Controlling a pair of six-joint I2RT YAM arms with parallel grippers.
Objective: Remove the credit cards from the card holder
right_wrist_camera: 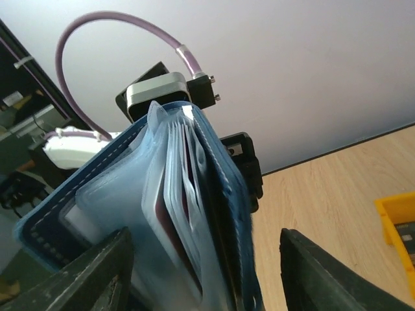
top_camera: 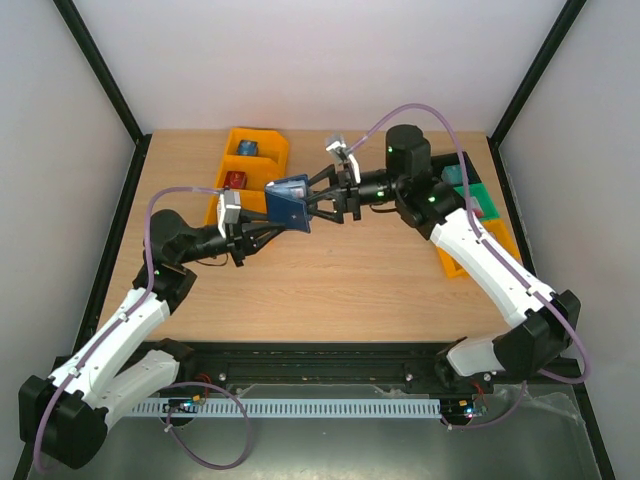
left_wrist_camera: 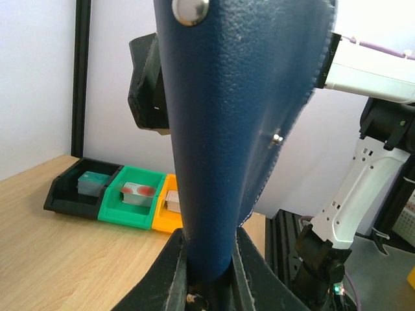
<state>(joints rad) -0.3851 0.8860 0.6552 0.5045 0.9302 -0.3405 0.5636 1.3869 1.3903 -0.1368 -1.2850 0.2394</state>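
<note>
Navy holder (top_camera: 288, 203) aloft over mid-table, left gripper (left_wrist_camera: 209, 275) clamped on it. Right gripper (right_wrist_camera: 207, 272) wide, astride open edge, gripping nothing. Cards (right_wrist_camera: 175, 214) sit in clear sleeves. Advise: single out one card edge, pinch, draw straight.

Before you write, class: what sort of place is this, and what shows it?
Probably a robot lab cell: left arm and right arm mounted on a black rail at the edge of a wooden table, a black frame with white walls, a yellow bin and green bin.
</note>
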